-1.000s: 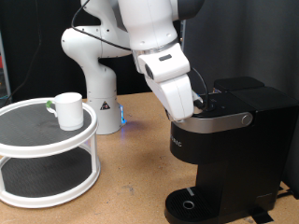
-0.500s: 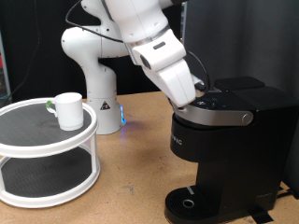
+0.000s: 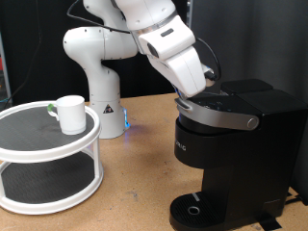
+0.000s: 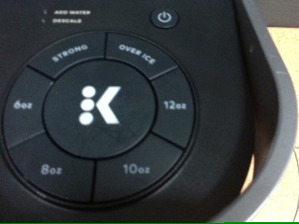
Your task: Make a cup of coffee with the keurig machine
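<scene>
Rack: round, white, two shelves, at the left of the exterior view.
Cup: it sits on the rack's top shelf, handle to the left, well apart from me. Nothing stands on the drip base, so if a brew ran now I judge the coffee would pour onto that base.
Robot base: far side of the table, between the rack and the machine.
Gripper: I'm low over the lid handle of the keurig machine, at its left end. My fingers are hidden behind my own hand; clenched or released, I cannot tell.
Lid: the front edge looks slightly raised. A slip off the handle could let it drop.
Buttons: the wrist view is full of them, so a stray touch could press one.
</scene>
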`<state>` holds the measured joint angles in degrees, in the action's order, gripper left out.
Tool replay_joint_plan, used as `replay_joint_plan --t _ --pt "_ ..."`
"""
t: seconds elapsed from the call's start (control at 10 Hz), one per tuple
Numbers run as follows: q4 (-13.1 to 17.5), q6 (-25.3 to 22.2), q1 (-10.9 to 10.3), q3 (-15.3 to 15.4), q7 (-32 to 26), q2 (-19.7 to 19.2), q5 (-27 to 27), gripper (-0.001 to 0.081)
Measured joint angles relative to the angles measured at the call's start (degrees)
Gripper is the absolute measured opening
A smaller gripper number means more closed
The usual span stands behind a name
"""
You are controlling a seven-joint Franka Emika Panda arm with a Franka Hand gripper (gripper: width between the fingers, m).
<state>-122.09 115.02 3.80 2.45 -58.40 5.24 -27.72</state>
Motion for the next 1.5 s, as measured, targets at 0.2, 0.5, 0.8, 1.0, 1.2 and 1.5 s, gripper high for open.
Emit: replay_joint_plan --t 0.2,0.5,0.8,1.0,1.2,1.5 --pt "0.09 -0.3 -0.02 0.57 1.88 -0.28 2.56 0.0002" --pt "-0.35 0.51 -0.03 1.27 3.84 -0.84 5.9 0.0002" --pt "-2.14 3.8 -0.06 2.43 6.88 -1.69 9.17 0.0002" --pt "-2.17 3.83 -0.05 2.49 7.04 -1.67 9.29 0.0002" --pt "-2.18 3.83 -0.03 2.46 6.96 -1.65 8.94 0.0002" --pt "-2.0 3.63 -0.02 2.29 3.59 -1.58 3.65 0.0002"
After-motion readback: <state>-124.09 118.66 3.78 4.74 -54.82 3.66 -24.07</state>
